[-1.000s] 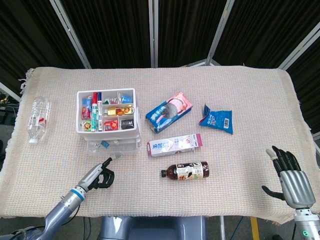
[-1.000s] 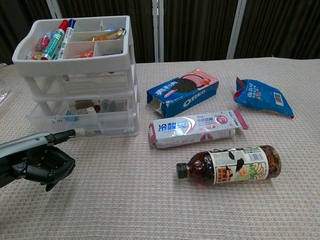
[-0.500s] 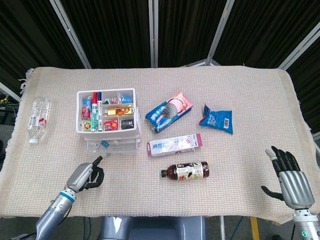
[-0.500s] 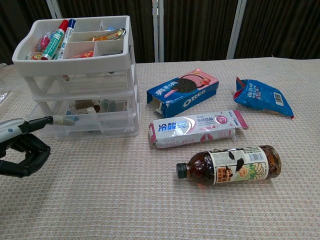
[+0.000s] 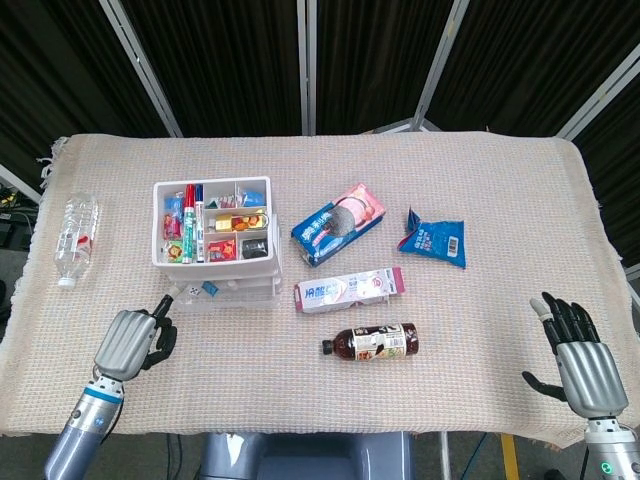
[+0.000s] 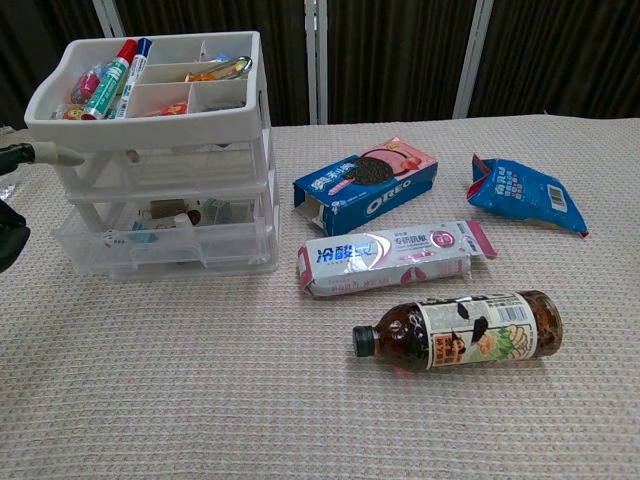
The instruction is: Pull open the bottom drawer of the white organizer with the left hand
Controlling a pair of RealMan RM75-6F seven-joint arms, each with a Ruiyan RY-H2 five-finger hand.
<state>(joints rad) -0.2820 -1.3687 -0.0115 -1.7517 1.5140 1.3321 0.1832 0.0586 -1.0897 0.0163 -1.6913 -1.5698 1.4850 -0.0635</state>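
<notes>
The white organizer [image 5: 212, 235] stands left of the table's middle, its open top tray full of markers and small items. Its clear bottom drawer [image 6: 165, 242] sticks out at the front, with small items visible inside. My left hand [image 5: 130, 340] lies near the front edge, left of and in front of the organizer. One finger points at the organizer's front left corner while the others curl in on nothing. In the chest view only that fingertip [image 6: 50, 154] and some dark fingers show at the left edge. My right hand [image 5: 580, 360] rests open at the front right.
A clear water bottle [image 5: 75, 238] lies at the far left. Right of the organizer lie an Oreo box [image 5: 338, 222], a toothpaste box [image 5: 350, 290], a brown drink bottle [image 5: 372, 342] and a blue snack packet [image 5: 436, 238].
My left hand has moved left, from in front of the bottom drawer to beyond the organizer's front left corner. The drawer and the right hand have not moved.
</notes>
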